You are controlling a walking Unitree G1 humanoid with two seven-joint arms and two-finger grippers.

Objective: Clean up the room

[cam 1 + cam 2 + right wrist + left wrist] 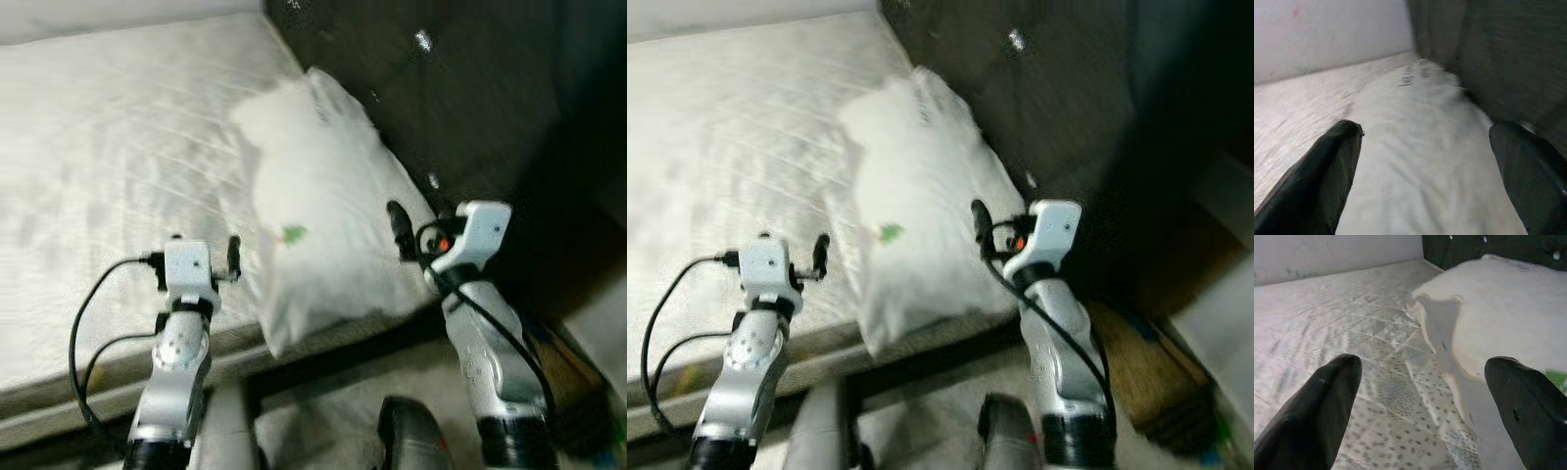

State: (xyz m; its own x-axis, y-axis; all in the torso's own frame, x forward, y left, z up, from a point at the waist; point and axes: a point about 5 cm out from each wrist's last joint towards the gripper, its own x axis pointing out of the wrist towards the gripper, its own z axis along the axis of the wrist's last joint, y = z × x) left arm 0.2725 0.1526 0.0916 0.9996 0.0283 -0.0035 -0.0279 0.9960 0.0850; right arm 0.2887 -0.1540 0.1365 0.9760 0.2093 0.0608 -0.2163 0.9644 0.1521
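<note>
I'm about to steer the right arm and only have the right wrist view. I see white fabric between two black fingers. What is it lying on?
Observer: It's a white pillow lying on a bare quilted mattress, next to the dark headboard.
Operator: Where's the other arm?
Observer: The left gripper is over the mattress beside the pillow, fingers apart.
Operator: Any marks on the pillow?
Observer: A small green mark on its top, towards the near end.
Operator: Is my gripper touching it?
Observer: The right gripper is at the pillow's headboard-side edge; it isn't touching it.

Motion blur smears the pillow (pixel 318 206); the bed (pixel 108 166) is cut off at the frame's left edge.
</note>
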